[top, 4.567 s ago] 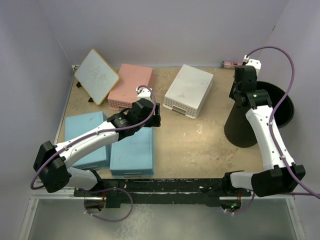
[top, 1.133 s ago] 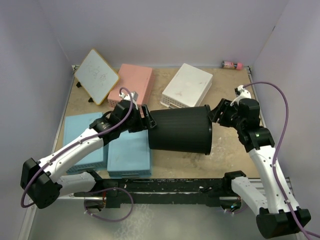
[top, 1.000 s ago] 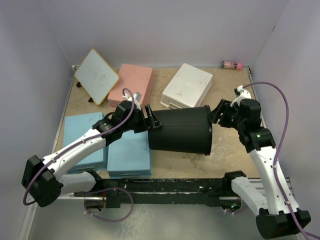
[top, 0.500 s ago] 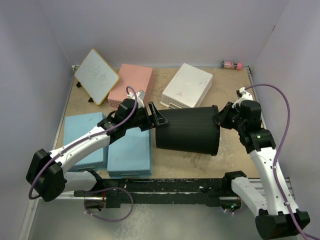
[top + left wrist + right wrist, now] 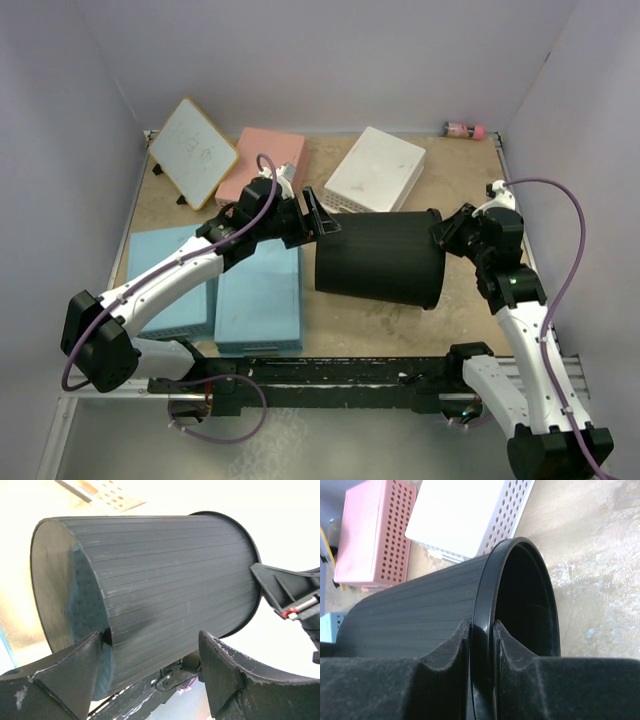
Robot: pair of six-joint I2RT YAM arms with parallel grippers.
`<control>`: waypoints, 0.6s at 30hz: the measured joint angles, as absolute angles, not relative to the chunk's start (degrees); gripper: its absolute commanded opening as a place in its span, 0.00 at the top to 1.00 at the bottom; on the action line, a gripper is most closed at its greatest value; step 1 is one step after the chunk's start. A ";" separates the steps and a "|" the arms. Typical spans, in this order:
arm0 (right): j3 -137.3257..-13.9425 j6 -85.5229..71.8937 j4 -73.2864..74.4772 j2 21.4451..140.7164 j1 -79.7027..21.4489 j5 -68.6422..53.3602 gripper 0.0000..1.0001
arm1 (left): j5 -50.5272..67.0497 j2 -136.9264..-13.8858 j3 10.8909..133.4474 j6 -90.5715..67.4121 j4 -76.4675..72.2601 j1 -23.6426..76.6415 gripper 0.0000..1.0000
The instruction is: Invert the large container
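- My right pincer (image 5: 481, 630) is clenched on the rim of the large container (image 5: 380, 258), holding it sideways at the middle of the table (image 5: 470, 170) for tipping.
- My left pincer (image 5: 318, 222) stands released, astride its base, perhaps touching, ready to push.
- Behind lies the white basket (image 5: 375, 183).

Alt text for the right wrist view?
The right gripper is shut on the rim of the large container, a black ribbed tub tipped on its side, one finger inside, one outside. Beyond it on the table sit a white perforated basket and a pink basket.
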State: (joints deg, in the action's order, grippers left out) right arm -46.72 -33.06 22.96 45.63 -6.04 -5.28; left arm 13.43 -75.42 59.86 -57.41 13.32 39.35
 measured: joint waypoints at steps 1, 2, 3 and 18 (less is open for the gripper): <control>-46.15 -33.45 22.04 45.56 -5.87 -5.02 0.76 | 13.43 -75.42 60.84 -57.36 13.96 39.33 0.29; -45.69 -33.82 21.19 45.50 -5.69 -4.86 0.75 | 13.45 -75.44 61.78 -57.32 14.48 39.33 0.29; -45.23 -34.13 20.47 45.39 -5.52 -4.58 0.75 | 13.45 -75.42 62.63 -57.21 14.70 39.33 0.29; -41.12 -38.74 19.31 43.53 -5.28 -1.43 0.62 | 13.74 -76.18 68.86 -56.99 8.32 39.03 0.29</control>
